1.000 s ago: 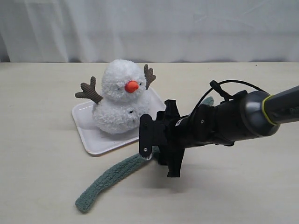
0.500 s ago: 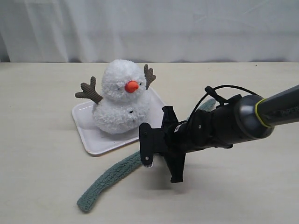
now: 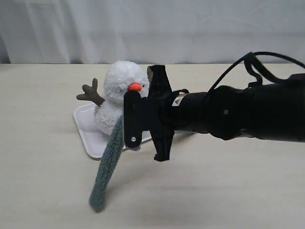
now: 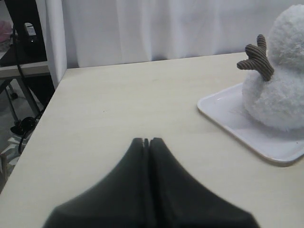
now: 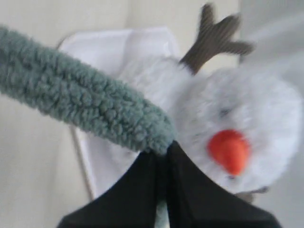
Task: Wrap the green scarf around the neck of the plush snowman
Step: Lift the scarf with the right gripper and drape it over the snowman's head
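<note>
- The right gripper (image 5: 165, 151) was shut tight, pinching the green scarf (image 3: 107, 167).
- The scarf hung long and straight from it, with its low end down by the table (image 3: 47, 181).
- The plush snowman (image 3: 121, 86) sat on the white tray (image 3: 83, 119), just behind the gripper.
- Its neck (image 3: 106, 104) was very close to the held scarf.
- The left gripper (image 4: 148, 142) was shut and empty, off to the snowman's other side.
- I think the right arm was nearer for the wrapping.
</note>
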Motion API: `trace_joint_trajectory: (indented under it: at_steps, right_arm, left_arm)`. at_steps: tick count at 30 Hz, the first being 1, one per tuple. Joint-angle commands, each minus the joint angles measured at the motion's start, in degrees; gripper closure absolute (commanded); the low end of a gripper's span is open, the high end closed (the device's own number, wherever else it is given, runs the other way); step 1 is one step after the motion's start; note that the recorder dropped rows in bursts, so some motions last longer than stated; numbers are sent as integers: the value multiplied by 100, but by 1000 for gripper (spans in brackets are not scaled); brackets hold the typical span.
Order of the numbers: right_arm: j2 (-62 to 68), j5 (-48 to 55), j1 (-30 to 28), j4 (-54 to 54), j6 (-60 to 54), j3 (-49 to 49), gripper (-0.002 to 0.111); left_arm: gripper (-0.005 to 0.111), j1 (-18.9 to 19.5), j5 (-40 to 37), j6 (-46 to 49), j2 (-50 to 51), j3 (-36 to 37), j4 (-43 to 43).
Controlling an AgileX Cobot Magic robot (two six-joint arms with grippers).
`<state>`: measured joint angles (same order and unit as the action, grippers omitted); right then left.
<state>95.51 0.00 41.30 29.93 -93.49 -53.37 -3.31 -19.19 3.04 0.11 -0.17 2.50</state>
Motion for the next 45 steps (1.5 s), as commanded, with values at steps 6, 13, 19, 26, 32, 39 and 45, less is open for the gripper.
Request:
trace_joint_trajectory:
  at_steps: [6, 13, 19, 26, 32, 39, 45]
  right_arm:
    - [-333, -1554, 185, 522, 225, -744, 104]
    - [826, -2453, 185, 522, -22, -1685, 104]
    - [1460, -2562, -61, 522, -333, -2144, 104]
    - [1770, -2562, -212, 535, -333, -2246, 104]
    - [1796, -2379, -212, 547, -269, -2246, 91]
    - [1761, -2376, -185, 1796, 484, -2246, 52]
    - [1430, -1835, -185, 4313, 429, -2256, 51]
  left_arm:
    - [107, -15, 69, -14, -11, 17, -14]
    - [107, -15, 69, -14, -11, 17, -14]
    - [107, -15, 57, -14, -11, 17, -14]
    - [107, -15, 57, -14, -11, 17, -14]
    - [107, -15, 57, -14, -11, 17, -14]
    - [107, -15, 57, -14, -11, 17, -14]
    - [107, -15, 67, -14, -11, 17, -14]
